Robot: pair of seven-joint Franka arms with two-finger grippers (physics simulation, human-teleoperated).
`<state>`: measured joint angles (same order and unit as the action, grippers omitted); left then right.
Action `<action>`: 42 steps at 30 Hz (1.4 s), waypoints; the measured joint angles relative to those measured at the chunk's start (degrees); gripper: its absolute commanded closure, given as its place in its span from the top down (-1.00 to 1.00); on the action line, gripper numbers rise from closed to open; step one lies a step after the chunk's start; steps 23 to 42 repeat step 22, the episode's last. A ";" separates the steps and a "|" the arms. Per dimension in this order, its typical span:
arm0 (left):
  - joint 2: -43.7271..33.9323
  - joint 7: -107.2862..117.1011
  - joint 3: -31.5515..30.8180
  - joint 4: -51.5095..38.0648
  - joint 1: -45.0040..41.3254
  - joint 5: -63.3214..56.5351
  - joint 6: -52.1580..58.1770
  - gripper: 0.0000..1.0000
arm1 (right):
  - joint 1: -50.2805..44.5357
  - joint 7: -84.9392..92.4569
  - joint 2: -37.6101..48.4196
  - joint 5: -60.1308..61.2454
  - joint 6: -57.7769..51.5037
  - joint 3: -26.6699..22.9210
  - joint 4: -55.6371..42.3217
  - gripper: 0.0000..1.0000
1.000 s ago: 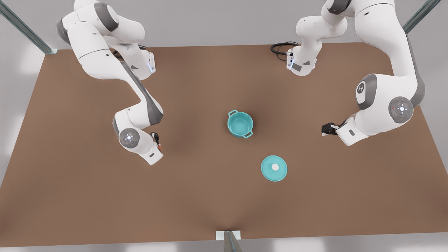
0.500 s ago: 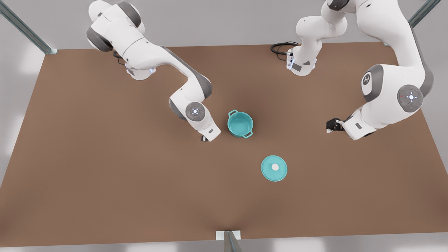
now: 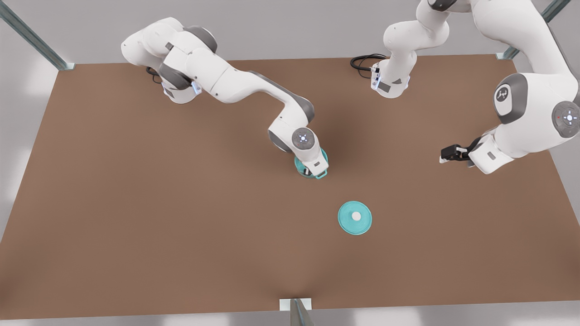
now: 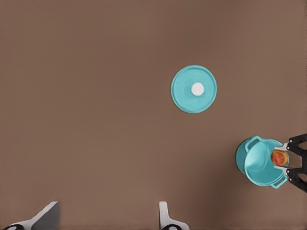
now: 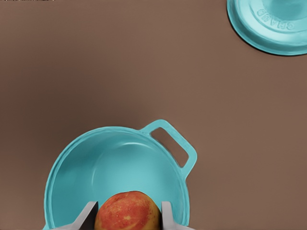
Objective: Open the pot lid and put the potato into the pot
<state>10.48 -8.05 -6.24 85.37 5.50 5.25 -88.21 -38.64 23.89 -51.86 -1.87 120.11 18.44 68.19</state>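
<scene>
The brown table fills most of the front view. The teal pot sits at the middle, mostly under the right gripper. That gripper hangs over the open pot with its jaws clamped on the potato. The pot lid lies flat on the table, lower right of the pot and apart from it. The left gripper waits at the right side, fingers spread apart, holding nothing.
</scene>
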 measured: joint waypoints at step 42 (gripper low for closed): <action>0.83 -0.01 -2.60 -2.43 -0.57 -0.50 -0.26 1.00 | 46.64 -6.70 20.95 -2.97 -24.78 -7.93 4.00 1.00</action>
